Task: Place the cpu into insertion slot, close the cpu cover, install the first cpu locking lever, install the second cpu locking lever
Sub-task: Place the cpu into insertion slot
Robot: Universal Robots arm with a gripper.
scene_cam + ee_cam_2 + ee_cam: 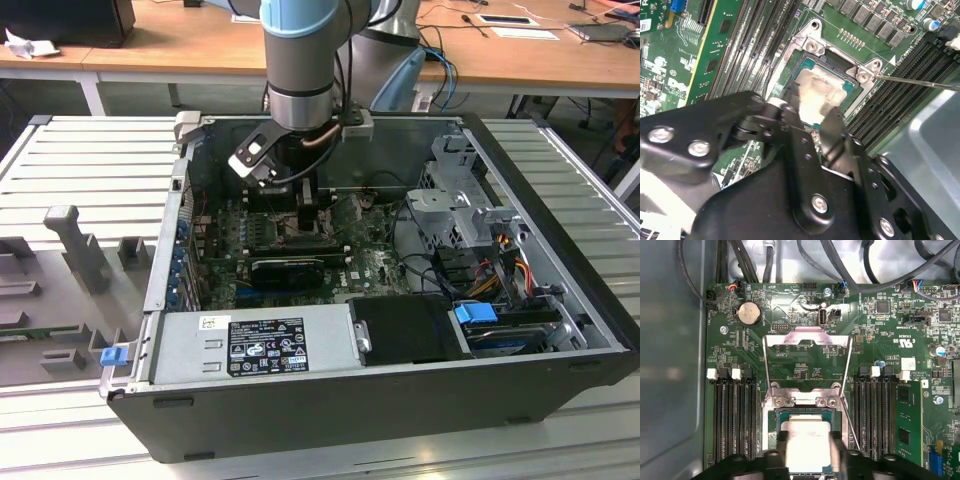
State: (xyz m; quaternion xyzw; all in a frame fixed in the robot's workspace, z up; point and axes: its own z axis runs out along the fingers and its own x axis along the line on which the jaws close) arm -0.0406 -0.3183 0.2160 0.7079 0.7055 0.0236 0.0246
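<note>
1 open black computer case [350, 420] lies on a slatted metal table [80, 150], with a wooden desk [200, 40] behind it. 1 robot arm [300, 50] reaches straight down into the case, and in the exterior view its gripper [305, 205] blocks the socket area. In the case are 1 grey power supply [250, 345] along the near side, 1 metal drive cage [455, 200] towards the exterior view's right, 1 black graphics card [285, 270] and 1 green motherboard [880, 330]. In the first wrist view, 1 cpu cover [790, 336] is swung open, clear of the insertion slot [805, 413], so the board shows through its square cut-out. 2 banks of long black memory slots [735, 420] flank the socket, with 4 white latches at their ends. The 1 cpu [807, 437] rests silver face up within the slot. The gripper [811, 452] sits directly over the chip, and its dark body cuts off the chip's near edge. Whether it clamps the chip or has let go cannot be told. In the second wrist view, 1 thin metal rod [920, 82] runs out from a corner of the socket frame. In the first wrist view, 1 coin battery [748, 314] sits beyond the cover.
</note>
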